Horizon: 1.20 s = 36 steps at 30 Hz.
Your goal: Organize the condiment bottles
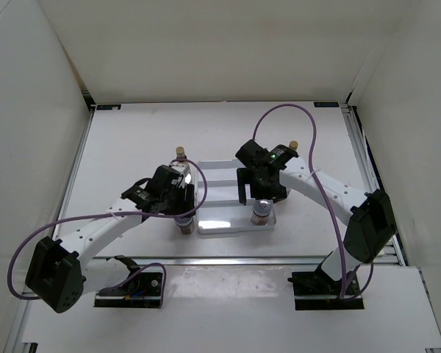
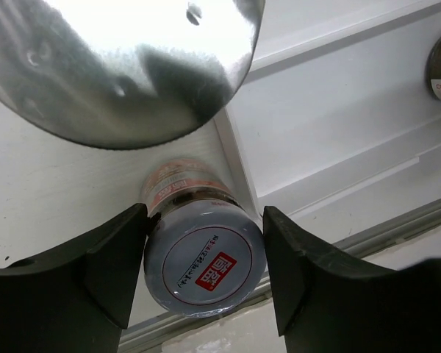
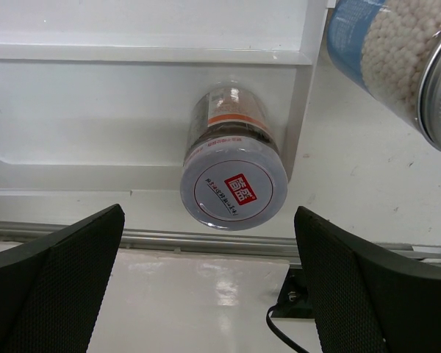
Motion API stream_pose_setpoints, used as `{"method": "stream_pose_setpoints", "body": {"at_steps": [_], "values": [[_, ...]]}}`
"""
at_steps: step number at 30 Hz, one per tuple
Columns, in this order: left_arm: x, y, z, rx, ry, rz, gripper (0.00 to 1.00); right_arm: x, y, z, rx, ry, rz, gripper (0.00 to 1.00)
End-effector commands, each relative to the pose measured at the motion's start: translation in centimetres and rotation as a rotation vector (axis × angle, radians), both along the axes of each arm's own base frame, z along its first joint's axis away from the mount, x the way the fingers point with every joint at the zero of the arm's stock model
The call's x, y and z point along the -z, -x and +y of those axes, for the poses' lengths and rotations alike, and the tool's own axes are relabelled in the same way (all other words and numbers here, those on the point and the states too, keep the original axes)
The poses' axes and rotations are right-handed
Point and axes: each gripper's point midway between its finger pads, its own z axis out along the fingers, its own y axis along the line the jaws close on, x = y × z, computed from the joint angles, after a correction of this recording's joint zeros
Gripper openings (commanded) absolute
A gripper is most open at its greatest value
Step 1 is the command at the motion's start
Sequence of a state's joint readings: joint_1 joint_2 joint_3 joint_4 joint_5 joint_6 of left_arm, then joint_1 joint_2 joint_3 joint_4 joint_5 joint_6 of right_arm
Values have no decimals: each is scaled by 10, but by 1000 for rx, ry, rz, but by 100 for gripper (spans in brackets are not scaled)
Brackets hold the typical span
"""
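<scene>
Silver-lidded, dark-bodied and upright on the tabletop (image 2: 51,198): seen at lower centre of the left wrist view as the left dark jar (image 2: 204,257), just outside the left rim of the white tray (image 2: 235,158). Pinched there by the left gripper (image 2: 204,220), with black fingers (image 2: 106,268) against both sides of the lid and without visible gap. Reads as a grip just closing, judging by that contact. Calls next for a straight lift along the jar's vertical long axis, then a short carry toward the right of the frame, over the rim and into the tray. Should keep clear of the left white cylinder (image 2: 125,59), whose silver top fills the upper left, close beside the jar.

Across the tray, repeats the arrangement minus the grasp: shows the right gripper (image 3: 208,213) spread wide and touching nothing, with the right dark jar (image 3: 234,173) upright just beyond the fingertips, centred between them, inside the tray's lower right corner. Leaves the right white cylinder (image 3: 367,51) at upper right, outside the rim.

From overhead, places the left yellow bottle (image 1: 180,153) and the right yellow bottle (image 1: 294,145) outside the tray's upper corners, each nearer the arm on its own side.
</scene>
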<state>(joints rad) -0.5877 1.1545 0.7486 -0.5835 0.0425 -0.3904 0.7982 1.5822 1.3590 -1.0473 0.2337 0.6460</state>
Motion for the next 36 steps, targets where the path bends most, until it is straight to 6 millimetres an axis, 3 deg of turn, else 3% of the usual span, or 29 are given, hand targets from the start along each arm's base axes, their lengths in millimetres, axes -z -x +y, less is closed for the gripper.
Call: {"method": "stream_pose_setpoints", "body": {"at_steps": [1, 6, 9, 12, 13, 17, 24, 29, 36], "values": [[-4, 2, -5, 21, -7, 13, 69, 4, -1, -3, 19, 27, -2, 100], [-16, 6, -6, 23, 3, 10, 41, 7, -1, -6, 21, 40, -2, 100], [-38, 1, -7, 8, 35, -44, 23, 7, 1, -8, 30, 38, 0, 100], [-58, -2, -1, -17, 24, -85, 11, 7, 1, -8, 30, 38, 0, 100], [-72, -5, -1, -25, 35, -115, 11, 7, 1, -8, 30, 38, 0, 100], [-92, -10, 2, -10, 12, -146, 11, 10, 3, -9, 30, 45, 6, 100], [-105, -10, -7, 24, 35, -150, 11, 7, 3, -9, 38, 36, 0, 100], [-130, -12, -22, 52, 100, -174, 11, 12, 6, -12, 38, 49, 12, 100], [-126, -9, -54, 142, 121, -135, 11, 12, 7, -15, 49, 53, 6, 100]]}}
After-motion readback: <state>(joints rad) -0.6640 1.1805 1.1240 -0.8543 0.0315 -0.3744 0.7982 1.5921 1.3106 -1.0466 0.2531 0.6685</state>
